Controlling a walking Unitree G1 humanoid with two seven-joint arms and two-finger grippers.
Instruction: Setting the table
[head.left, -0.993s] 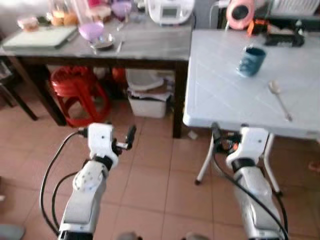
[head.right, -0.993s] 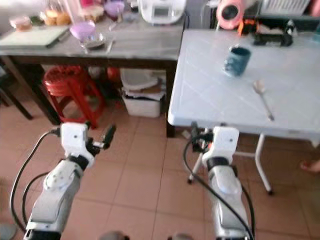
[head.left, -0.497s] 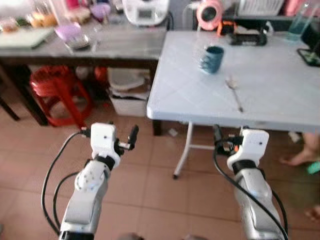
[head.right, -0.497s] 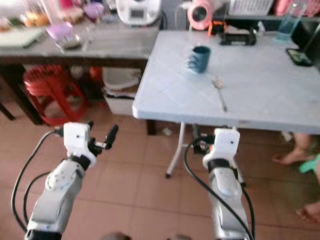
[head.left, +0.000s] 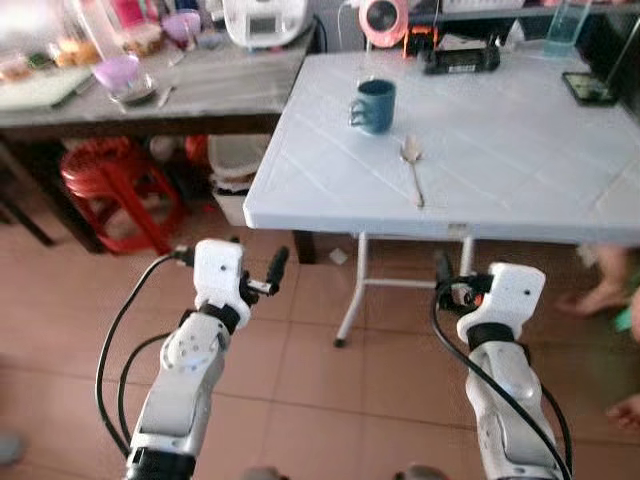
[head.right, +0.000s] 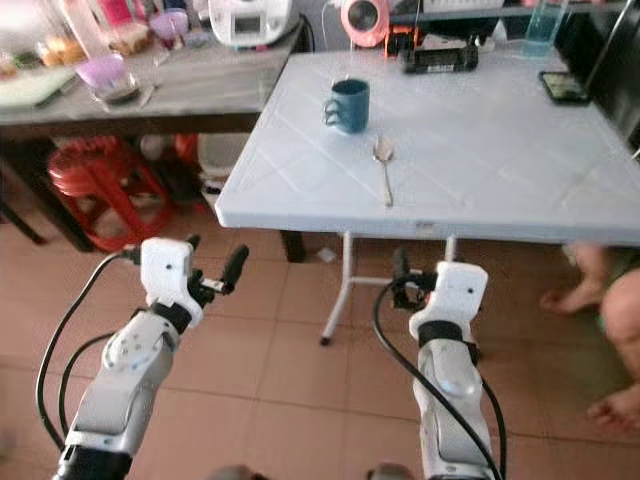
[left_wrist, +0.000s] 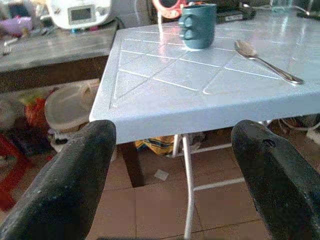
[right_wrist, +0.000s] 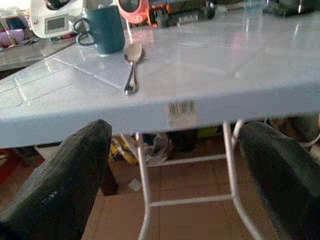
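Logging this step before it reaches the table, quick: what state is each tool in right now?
Left tool: open, holding nothing, short of the white plastic folding table.
Right tool: open, holding nothing, facing the table edge.

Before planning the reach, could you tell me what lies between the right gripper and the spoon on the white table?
Nothing but the bare front strip and edge of the white folding table separates the right gripper from the silver metal spoon, as seen in the right wrist view.

mug: dark teal, upright, handle to the robot's left, on the white table
spoon: silver, flat, just beside mug, bowl toward it
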